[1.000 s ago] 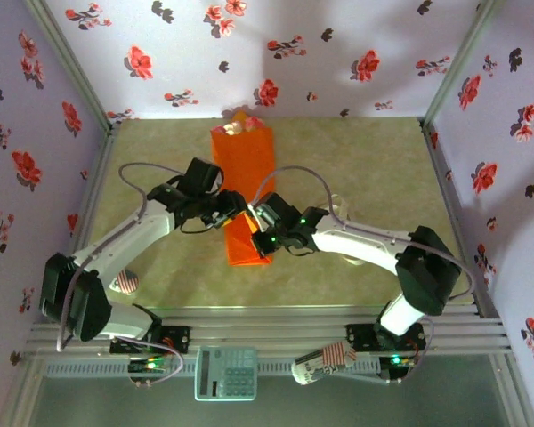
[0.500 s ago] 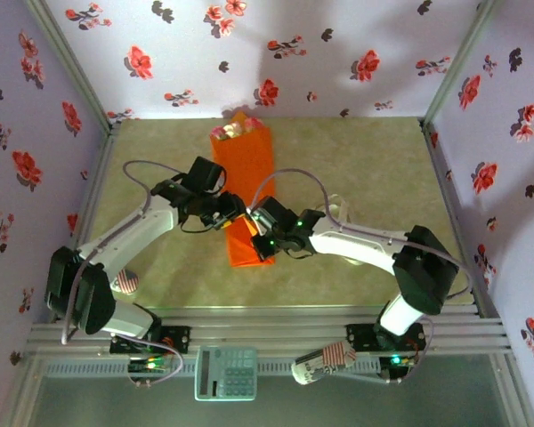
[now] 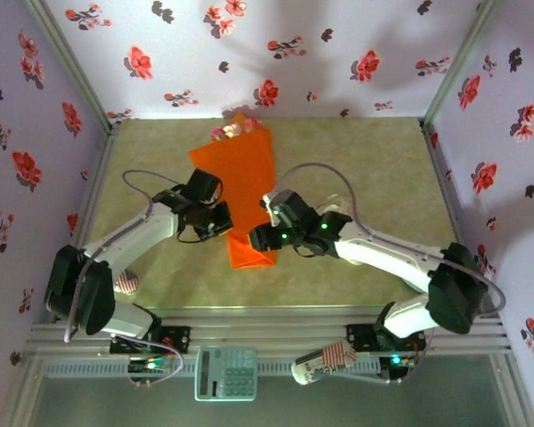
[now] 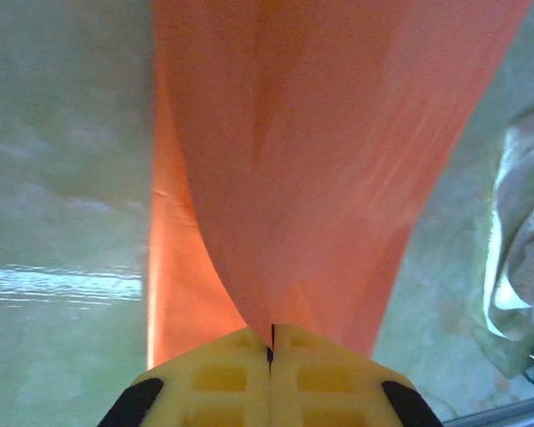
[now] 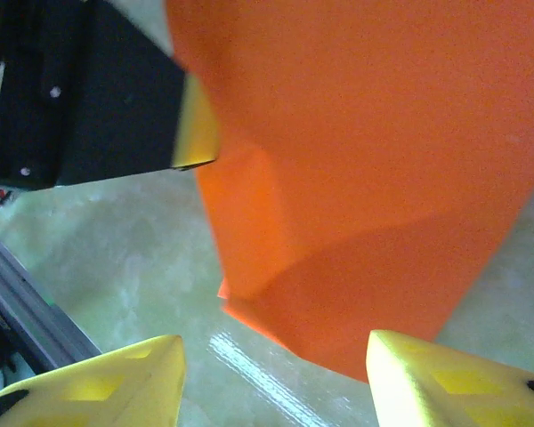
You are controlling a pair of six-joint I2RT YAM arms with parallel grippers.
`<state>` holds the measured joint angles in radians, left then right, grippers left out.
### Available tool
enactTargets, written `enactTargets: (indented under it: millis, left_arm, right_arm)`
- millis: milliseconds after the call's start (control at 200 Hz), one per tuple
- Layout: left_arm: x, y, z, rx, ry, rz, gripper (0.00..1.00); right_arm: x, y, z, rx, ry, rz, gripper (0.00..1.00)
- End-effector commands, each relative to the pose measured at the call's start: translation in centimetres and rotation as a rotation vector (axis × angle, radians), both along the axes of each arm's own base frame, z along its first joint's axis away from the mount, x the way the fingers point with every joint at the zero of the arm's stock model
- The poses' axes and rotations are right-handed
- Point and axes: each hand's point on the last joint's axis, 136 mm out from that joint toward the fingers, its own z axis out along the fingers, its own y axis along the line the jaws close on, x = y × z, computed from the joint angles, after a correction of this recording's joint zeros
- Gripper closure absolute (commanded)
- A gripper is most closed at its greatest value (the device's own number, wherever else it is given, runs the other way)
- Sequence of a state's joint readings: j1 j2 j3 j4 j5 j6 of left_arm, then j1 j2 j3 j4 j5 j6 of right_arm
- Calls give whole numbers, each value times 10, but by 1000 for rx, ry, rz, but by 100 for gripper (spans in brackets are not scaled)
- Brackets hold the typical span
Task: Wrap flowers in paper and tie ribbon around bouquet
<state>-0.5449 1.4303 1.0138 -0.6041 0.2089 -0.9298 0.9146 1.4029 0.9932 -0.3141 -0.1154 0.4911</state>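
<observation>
The orange paper (image 3: 243, 191) lies lengthwise in the middle of the table, loosely folded over the flowers (image 3: 234, 130), whose pink and cream heads stick out at its far end. My left gripper (image 3: 221, 222) is shut on the paper's left edge; in the left wrist view the sheet (image 4: 338, 160) runs into the closed yellow fingertips (image 4: 249, 351). My right gripper (image 3: 258, 238) hovers open near the paper's near right corner, and the paper (image 5: 383, 178) hangs just beyond its spread fingers (image 5: 147, 378). A crumpled cream-white ribbon (image 4: 516, 240) lies to the right of the paper.
Flowered purple walls close in the table on three sides. A calculator (image 3: 225, 372) and a red-striped roll (image 3: 325, 363) sit on the front rail, and a small striped ball (image 3: 126, 283) lies by the left arm's base. The left gripper's body (image 5: 89, 98) is close to the right one.
The right gripper has let go of the paper, opened and risen a little. The left gripper has shut on the paper's left edge. The sheet's far left part has spread wider.
</observation>
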Motion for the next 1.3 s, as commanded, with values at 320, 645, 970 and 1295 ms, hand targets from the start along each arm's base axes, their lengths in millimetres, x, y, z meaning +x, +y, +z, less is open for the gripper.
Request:
enactTargets:
  millis: [320, 645, 970, 1295]
  left_arm:
    - [5, 37, -42, 119, -11, 2, 100]
    - [-13, 59, -88, 265, 89, -42, 100]
    - [-9, 61, -103, 309, 119, -62, 100]
    - [2, 49, -96, 278, 84, -76, 100]
  right_arm:
    - [16, -21, -85, 75, 417, -248, 40]
    - [3, -13, -101, 115, 519, -205, 40]
    - [-4, 0, -115, 153, 586, -164, 47]
    - [-6, 5, -118, 187, 600, -183, 55]
